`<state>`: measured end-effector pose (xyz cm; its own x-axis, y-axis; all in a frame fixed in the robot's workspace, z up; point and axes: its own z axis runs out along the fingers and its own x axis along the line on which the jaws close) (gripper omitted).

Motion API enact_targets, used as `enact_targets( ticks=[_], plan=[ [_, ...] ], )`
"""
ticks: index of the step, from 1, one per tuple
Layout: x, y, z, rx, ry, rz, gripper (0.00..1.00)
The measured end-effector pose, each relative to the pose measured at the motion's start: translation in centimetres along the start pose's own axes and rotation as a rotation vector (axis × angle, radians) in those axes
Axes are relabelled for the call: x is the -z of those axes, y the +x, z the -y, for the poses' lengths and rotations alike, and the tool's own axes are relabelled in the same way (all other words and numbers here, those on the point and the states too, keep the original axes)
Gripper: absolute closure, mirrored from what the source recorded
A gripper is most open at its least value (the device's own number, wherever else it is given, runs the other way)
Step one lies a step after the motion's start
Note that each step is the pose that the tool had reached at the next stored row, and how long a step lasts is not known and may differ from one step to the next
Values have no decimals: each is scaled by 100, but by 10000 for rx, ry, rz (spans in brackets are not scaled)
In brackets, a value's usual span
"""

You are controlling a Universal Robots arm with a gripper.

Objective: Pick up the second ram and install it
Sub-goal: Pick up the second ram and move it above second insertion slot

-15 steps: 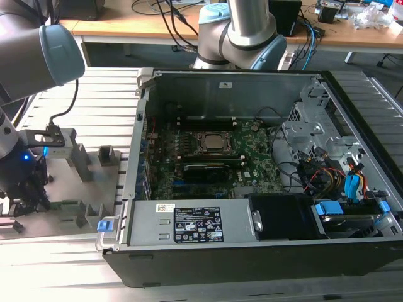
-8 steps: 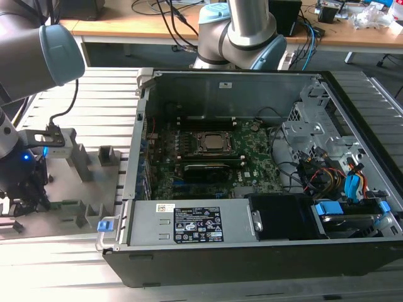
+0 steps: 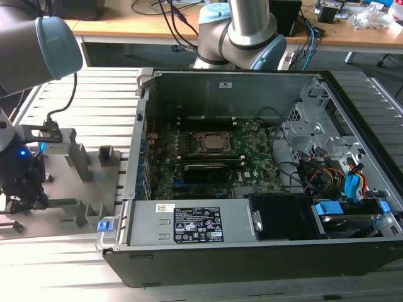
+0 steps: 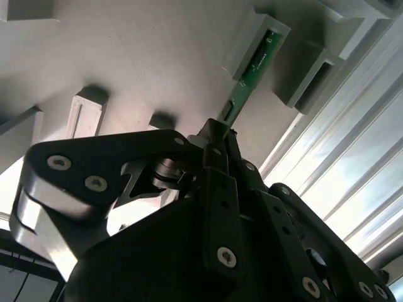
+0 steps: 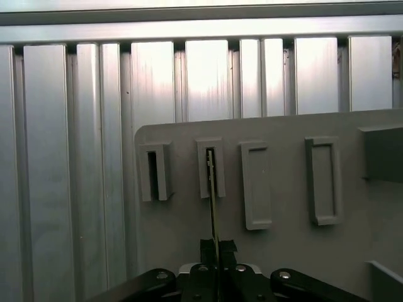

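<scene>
At the exterior view's left, my gripper (image 3: pixel 19 200) hung low over the grey holder plate (image 3: pixel 66 173), well apart from the open computer case (image 3: pixel 252 264). In both wrist views I saw its fingers (image 4: pixel 214 157) closed on the second ram (image 4: pixel 253 66), pinching the near end. The far end of the green stick sat in a slotted block (image 4: pixel 242 44) on the plate. In the first wrist view the ram (image 5: pixel 212 189) stood edge-on, running from the gripper (image 5: pixel 217 246) into that block (image 5: pixel 204 148), with other slotted blocks beside it. Further along in the exterior view, the motherboard (image 3: pixel 258 157) lay inside the case, with a long black module (image 3: pixel 204 168) just beside the processor socket (image 3: pixel 214 143). At the exterior view's right sat a metal drive cage (image 3: pixel 315 123) and coloured cables (image 3: pixel 343 182).
</scene>
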<state>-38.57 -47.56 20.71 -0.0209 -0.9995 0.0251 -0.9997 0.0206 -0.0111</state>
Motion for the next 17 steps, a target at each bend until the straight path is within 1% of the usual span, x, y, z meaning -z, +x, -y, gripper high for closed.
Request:
enact_targets(
  ticks=[2, 17],
  plan=[
    [39, 1, 0, -1, 0, 0, 86],
    [212, 5, 2, 0, -1, 0, 86]
  ],
)
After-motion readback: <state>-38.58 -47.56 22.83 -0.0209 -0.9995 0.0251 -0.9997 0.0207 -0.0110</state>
